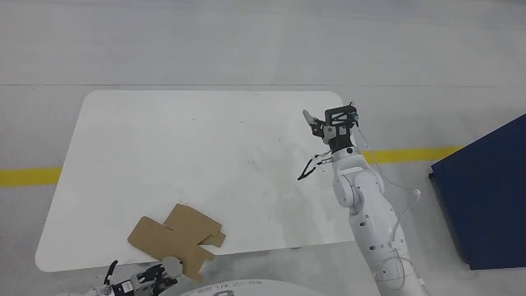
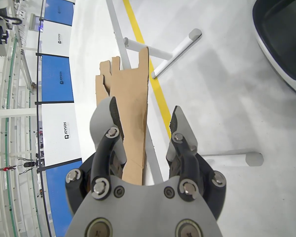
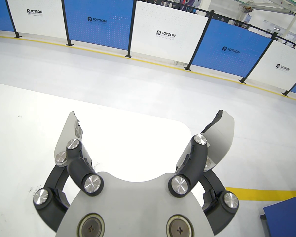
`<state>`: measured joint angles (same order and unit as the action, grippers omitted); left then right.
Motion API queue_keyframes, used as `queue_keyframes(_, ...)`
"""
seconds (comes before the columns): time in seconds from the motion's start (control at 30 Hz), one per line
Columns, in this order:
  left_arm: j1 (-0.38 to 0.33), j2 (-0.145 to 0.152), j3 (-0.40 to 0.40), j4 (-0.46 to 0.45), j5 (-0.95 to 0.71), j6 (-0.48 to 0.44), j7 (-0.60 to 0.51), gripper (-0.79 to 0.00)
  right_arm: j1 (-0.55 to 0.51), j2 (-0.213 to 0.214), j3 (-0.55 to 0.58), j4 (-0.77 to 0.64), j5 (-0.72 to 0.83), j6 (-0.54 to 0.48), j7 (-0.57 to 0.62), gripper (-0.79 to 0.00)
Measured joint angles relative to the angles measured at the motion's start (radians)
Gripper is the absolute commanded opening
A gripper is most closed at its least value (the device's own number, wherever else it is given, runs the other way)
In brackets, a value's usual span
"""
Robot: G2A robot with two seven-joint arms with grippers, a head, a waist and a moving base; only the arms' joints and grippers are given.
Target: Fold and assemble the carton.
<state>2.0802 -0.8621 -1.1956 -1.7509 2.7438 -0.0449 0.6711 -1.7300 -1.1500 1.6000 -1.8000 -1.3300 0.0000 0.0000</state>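
Observation:
The carton (image 1: 177, 234) is a flat brown cardboard blank lying at the near edge of the white table (image 1: 164, 148), with one corner past the edge. My left gripper (image 1: 168, 267) sits at that overhanging corner. In the left wrist view the carton (image 2: 133, 94) runs between the spread fingers of the left gripper (image 2: 144, 110) and rests against one finger (image 2: 113, 109), while the other stands well off it. My right gripper (image 1: 316, 123) hovers open over the table's far right part, holding nothing. The right wrist view has the right gripper (image 3: 148, 122) above bare tabletop (image 3: 27, 114).
A dark blue box (image 1: 493, 197) stands on the floor right of the table. A yellow floor line (image 1: 411, 154) passes under the table. White table legs (image 2: 175, 50) show below the near edge. The tabletop's middle and far side are bare.

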Motion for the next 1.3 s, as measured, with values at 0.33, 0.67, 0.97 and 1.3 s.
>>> queue_keyframes(0.33, -0.039, -0.001, 0.031, -0.004, -0.002, -0.046, -0.048, -0.419, 0.0, 0.0, 0.0, 0.0, 0.0, 0.0, 0.0, 0.0)
queue_keyframes(0.67, -0.06, 0.003, 0.048, -0.002, -0.008, -0.077, -0.059, -0.785, 0.0, 0.0, 0.0, 0.0, 0.0, 0.0, 0.0, 0.0)
queue_keyframes(0.97, -0.045, 0.016, 0.041, -0.009, 0.028, -0.049, -0.036, -0.785, 0.0, 0.0, 0.0, 0.0, 0.0, 0.0, 0.0, 0.0)
queue_keyframes(1.3, 0.052, 0.025, -0.01, -0.073, 0.043, 0.153, -0.193, -0.785, 0.0, 0.0, 0.0, 0.0, 0.0, 0.0, 0.0, 0.0)
